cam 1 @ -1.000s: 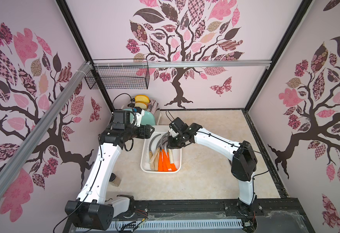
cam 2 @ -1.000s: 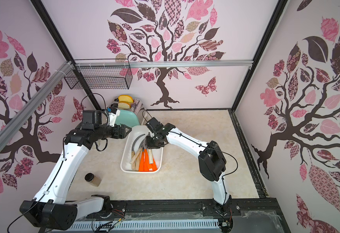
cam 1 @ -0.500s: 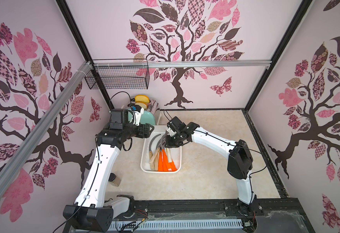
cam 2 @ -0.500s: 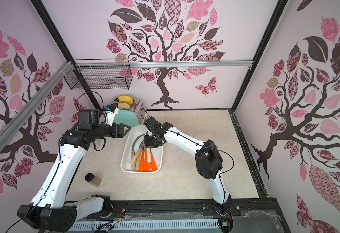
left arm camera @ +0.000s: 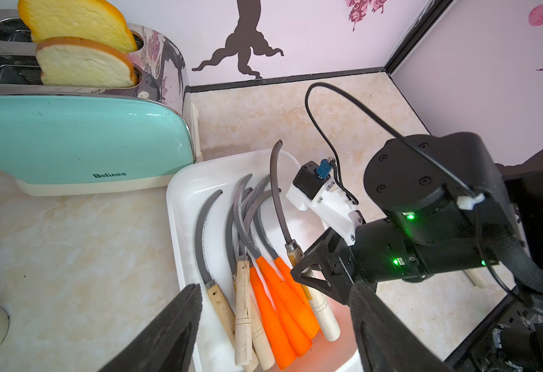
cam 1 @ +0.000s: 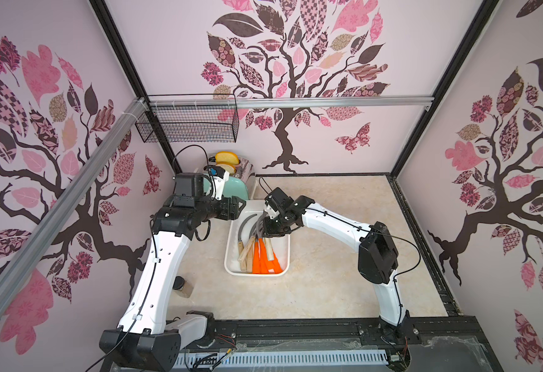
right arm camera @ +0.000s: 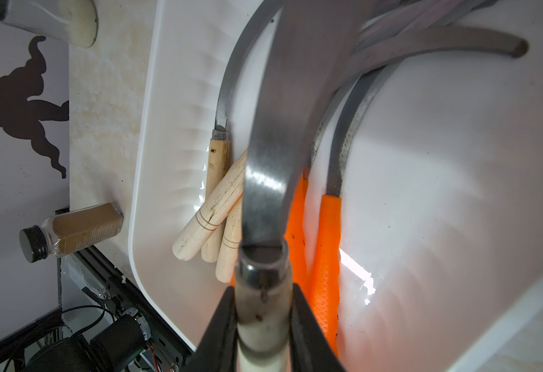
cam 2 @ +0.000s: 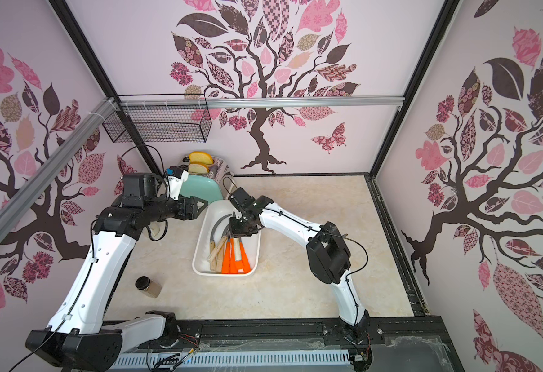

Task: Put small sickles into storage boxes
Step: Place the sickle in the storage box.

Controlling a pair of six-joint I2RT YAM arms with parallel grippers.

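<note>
R fingers (right arm camera: 308,331) w/ sickle (right arm camera: 263,180) further over tray (cam 1: 282,248); grip clear only wrist-cam.

Pink booth with tree-print walls.
Three pale pink walls (cam 1: 167,38), each printed with a dark tree (cam 1: 284,135) in pink and patterned leaves; butterfly (cam 1: 353,140) on the back one. Black posts (cam 1: 123,54) in both back corners. Silver rail (cam 1: 328,101) across the back wall, another slanting along the left. Black wire basket (cam 1: 188,125) hanging from the rail at the back left corner. Beige marbled floor (cam 1: 328,290), black track (cam 1: 312,331) along the front. Soft, even light.
</note>
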